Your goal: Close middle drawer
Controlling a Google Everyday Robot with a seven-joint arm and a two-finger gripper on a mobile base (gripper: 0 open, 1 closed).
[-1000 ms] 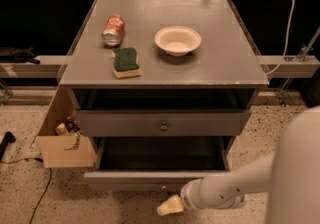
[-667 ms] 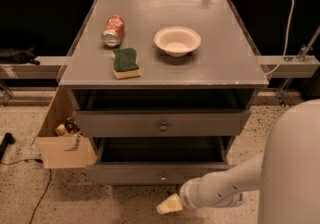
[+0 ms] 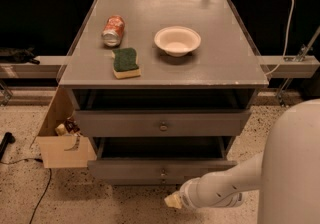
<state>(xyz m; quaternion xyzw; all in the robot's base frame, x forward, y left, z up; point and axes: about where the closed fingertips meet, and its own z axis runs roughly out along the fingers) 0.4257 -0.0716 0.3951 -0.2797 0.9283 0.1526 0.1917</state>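
Note:
The middle drawer is the lower grey front with a small dark knob. It stands out a little from the cabinet, with its dark inside showing above the front. The uppermost grey drawer sits above it, also slightly out. The lowest drawer front is hidden under the middle one. My gripper is the cream tip of my white arm. It is low, just in front of and below the middle drawer's front, a little right of the knob.
On the grey cabinet top lie a red can, a green sponge and a white bowl. An open cardboard box stands on the floor to the left. A black cable runs on the floor.
The middle drawer has slid back into the cabinet, and less of its inside shows. My gripper and arm have followed it forward a little.

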